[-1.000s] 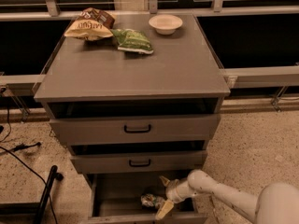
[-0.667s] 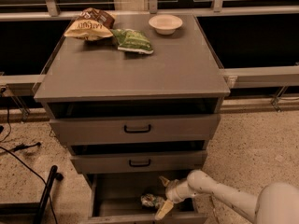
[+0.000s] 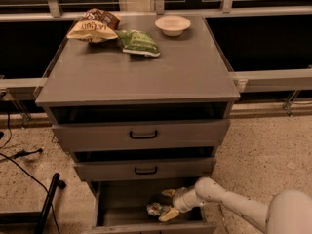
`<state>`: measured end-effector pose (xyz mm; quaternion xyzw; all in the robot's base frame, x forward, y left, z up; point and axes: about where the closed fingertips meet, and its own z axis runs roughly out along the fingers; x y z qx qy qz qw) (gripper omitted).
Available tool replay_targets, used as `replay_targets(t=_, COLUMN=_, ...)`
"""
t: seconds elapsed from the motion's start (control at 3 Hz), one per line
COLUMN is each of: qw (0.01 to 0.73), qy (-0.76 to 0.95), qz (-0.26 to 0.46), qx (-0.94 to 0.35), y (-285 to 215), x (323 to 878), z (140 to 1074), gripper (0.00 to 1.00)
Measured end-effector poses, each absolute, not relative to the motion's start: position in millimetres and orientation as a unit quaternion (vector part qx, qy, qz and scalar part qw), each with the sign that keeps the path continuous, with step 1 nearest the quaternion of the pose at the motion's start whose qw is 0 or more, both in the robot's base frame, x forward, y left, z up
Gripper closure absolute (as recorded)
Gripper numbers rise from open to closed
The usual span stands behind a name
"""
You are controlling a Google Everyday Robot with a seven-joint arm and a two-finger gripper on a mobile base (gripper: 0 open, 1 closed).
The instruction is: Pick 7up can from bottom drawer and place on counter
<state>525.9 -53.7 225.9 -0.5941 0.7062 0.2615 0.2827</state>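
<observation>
1. At the lower right of the frame, the white arm (image 3: 243,211) comes in from the corner and reaches left into the bottom drawer (image 3: 100,206). The drawer stands pulled out at the bottom centre.
2. The gripper (image 3: 165,204) is down inside this drawer, in its right half. Its two yellowish fingers (image 3: 169,193) are spread apart, one above the other in the frame, and clasp the can.
3. The can (image 3: 155,209) lies on the drawer floor just left of the lower finger, partly in the gap between the two.
4. At the lower left, a black pole (image 3: 48,204) slants over the speckled floor (image 3: 263,150). Dark cables (image 3: 19,157) trail above it.
5. Above the open drawer sits the middle drawer (image 3: 185,168), drawn out a little, with a black handle. Above that is the top drawer (image 3: 87,136), also slightly out, with a like handle.
6. The counter (image 3: 146,77) caps the cabinet across the middle of the frame.
7. Toward its far edge, at the upper left, lies a brown and yellow chip bag (image 3: 92,27). A green bag (image 3: 139,43) lies just right of it. A pale bowl (image 3: 172,25) stands further right, apart from both.
8. A grey rail (image 3: 273,12) runs along the top of the frame behind the counter.
</observation>
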Motion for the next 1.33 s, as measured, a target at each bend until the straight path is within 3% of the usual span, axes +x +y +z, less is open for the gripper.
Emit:
replay_targets(t=0.33, qw=0.282, qy=0.707, qz=0.261, qx=-0.594, y=-53, x=526, z=226, gripper=0.24)
replay_targets(t=0.67, qw=0.282, qy=0.707, qz=0.261, qx=-0.594, y=-51, x=528, z=220, gripper=0.25)
replay_targets(t=1.33, qw=0.274, qy=0.713, qz=0.262, qx=-0.590, y=-45, x=534, z=195, gripper=0.37)
